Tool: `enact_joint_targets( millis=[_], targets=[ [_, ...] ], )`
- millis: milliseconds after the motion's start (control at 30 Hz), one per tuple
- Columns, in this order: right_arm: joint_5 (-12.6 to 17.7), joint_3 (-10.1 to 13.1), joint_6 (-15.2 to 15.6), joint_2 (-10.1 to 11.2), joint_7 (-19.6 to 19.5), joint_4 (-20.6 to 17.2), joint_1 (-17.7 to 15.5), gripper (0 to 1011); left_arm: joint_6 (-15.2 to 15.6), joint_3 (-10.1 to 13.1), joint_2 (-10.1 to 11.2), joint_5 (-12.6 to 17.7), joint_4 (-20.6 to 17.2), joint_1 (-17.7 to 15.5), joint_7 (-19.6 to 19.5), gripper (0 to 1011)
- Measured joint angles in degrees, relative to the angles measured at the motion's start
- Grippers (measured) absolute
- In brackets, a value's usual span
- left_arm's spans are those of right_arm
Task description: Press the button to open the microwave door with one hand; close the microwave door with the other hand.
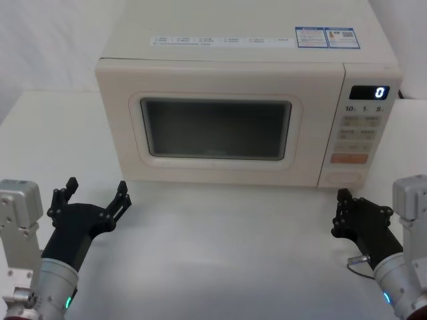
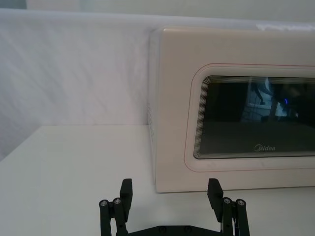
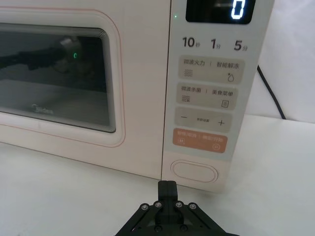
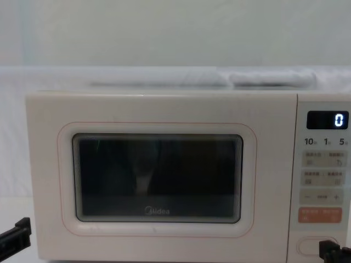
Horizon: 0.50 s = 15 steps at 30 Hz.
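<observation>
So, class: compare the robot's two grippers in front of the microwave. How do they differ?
The left gripper has its fingers spread open; the right gripper has its fingers shut. The left faces the microwave door; the right points at the button. Both are black, hovering, touching nothing.

Microwave door [image 1: 217, 127] sits ahead of you, centre of table [image 1: 213, 253]. Button [image 1: 347, 178] at panel's foot, right of door. Left gripper [image 1: 93, 198] before door's left corner; right gripper [image 1: 343, 210] just before button.

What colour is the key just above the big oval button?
Orange, above the cream button; clearest in the right wrist view.
</observation>
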Motion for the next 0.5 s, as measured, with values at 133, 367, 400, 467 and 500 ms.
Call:
enact_joint_targets(
  millis=[133, 367, 400, 467, 500],
  targets=[
    [-0.05, 0.40, 0.06, -0.69, 0.63, 1.48, 1.18, 0, 0.00, 0.00, 0.00, 0.00, 0.00, 0.00, 0.00, 1001],
    [2.13, 1.97, 1.11, -1.71, 3.25, 4.22, 3.87, 0, 0.00, 0.00, 0.00, 0.00, 0.00, 0.00, 0.00, 1001],
    [2.95, 2.38, 1.54, -1.72, 3.85, 4.62, 4.30, 0, 0.00, 0.00, 0.00, 0.00, 0.00, 0.00, 0.00, 1001],
    [3.78, 2.73, 2.12, -1.72, 4.41, 5.03, 4.75, 0, 0.00, 0.00, 0.00, 0.00, 0.00, 0.00, 0.00, 1001],
    [4.42, 2.99, 2.57, -1.66, 4.86, 5.42, 5.14, 0, 0.00, 0.00, 0.00, 0.00, 0.00, 0.00, 0.00, 1001]
  ],
)
